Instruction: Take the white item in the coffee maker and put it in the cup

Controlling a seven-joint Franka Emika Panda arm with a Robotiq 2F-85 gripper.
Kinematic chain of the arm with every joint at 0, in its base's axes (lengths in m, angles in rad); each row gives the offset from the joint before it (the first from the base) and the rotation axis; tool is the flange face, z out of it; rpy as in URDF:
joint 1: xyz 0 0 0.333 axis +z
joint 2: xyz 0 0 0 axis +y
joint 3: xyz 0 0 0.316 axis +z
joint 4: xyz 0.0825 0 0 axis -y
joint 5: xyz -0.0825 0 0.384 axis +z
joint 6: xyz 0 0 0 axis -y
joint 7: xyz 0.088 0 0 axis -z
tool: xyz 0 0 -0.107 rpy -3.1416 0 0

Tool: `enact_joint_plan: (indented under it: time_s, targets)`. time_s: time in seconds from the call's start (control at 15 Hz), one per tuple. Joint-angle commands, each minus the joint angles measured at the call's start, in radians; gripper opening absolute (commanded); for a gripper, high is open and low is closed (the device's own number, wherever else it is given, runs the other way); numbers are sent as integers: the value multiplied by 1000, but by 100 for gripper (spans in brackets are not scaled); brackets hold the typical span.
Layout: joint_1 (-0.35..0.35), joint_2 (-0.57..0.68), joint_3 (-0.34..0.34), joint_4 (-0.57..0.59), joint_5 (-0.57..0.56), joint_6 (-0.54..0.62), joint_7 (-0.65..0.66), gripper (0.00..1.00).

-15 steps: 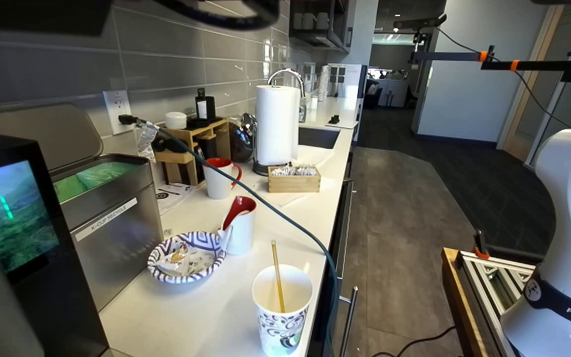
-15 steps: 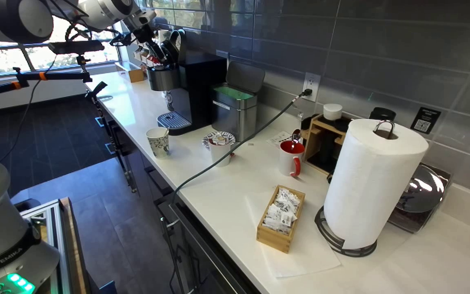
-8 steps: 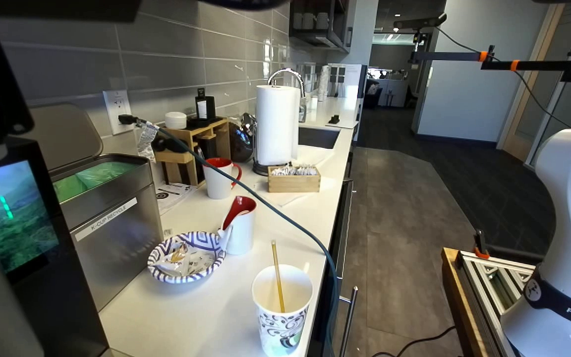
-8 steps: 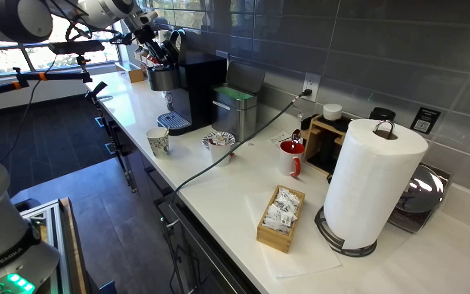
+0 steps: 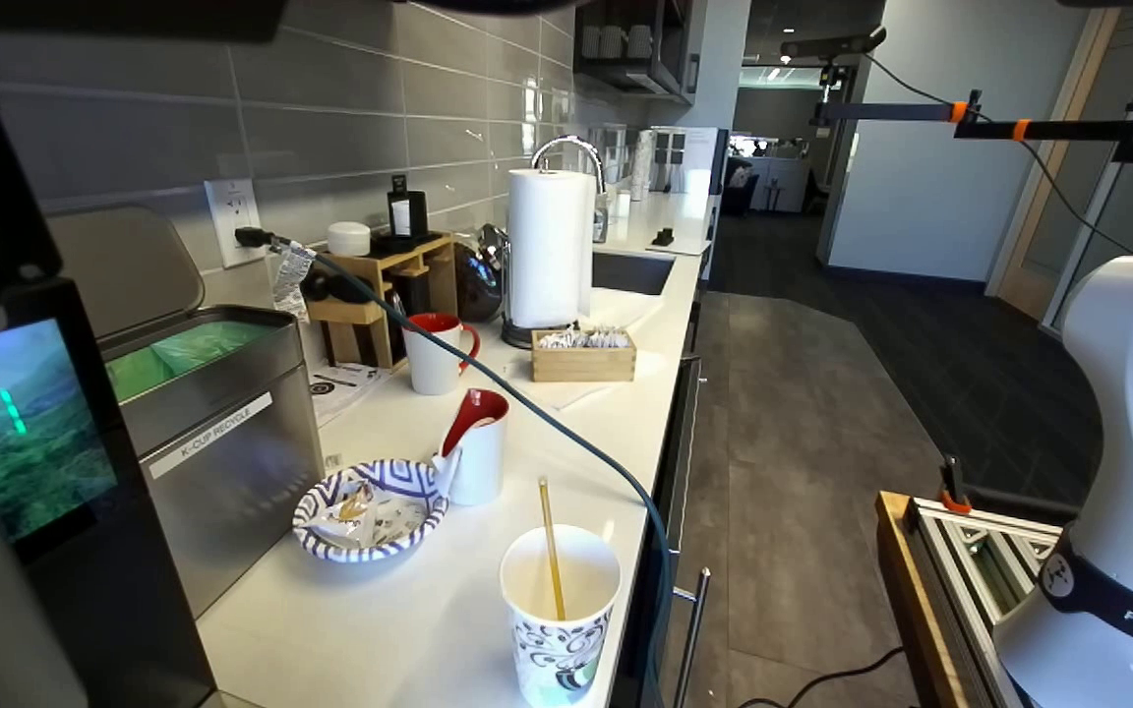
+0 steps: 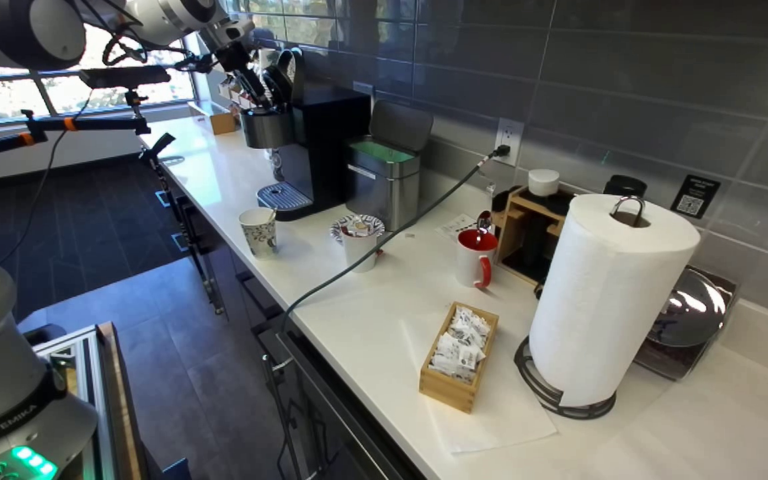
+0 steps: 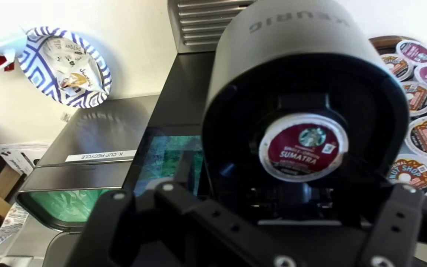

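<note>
The white item, a pod point(image 7: 306, 148) with a white rim and a maroon lid, sits in the dark holder of the coffee maker point(image 7: 291, 40) in the wrist view. My gripper point(image 7: 269, 159) is open, a finger on either side of the pod; the right fingertip, dark and hard to make out, overlaps the pod's rim. In an exterior view, the gripper point(image 6: 263, 100) hangs over the front of the black coffee maker point(image 6: 334, 133), whose top is raised. The cup point(image 5: 562, 639), white paper with dark swirls, stands upright on the counter with a tan stick inside.
A steel K-cup bin point(image 5: 232, 462) with its lid up stands beside the coffee maker. A patterned bowl point(image 5: 321, 521) of wrappers and a white-and-red mug point(image 5: 476, 462) stand near the cup. A power cable point(image 6: 384, 243) crosses above the counter. Pods point(image 7: 421, 98) lie nearby.
My gripper has opened: a black finger has swung into the left of an exterior view, then shifted slightly farther left and down. The arm hardly moves; the cup stays put.
</note>
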Motion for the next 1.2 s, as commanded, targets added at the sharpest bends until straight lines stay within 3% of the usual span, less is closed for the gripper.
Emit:
enact_joint_plan:
  time_s: [0.0, 0.6, 0.8, 0.93, 1.0, 1.13]
  targets:
    - [-1, 4, 13, 16, 34, -24, -8, 98]
    - [-4, 12, 14, 8, 26, -1, 5, 83]
    - [-7, 17, 15, 6, 32, 2, 4, 73]
    - [-8, 18, 16, 6, 35, 8, 5, 61]
    - [-7, 19, 17, 7, 37, 14, 6, 45]
    - [-5, 18, 20, 11, 37, 23, 5, 30]
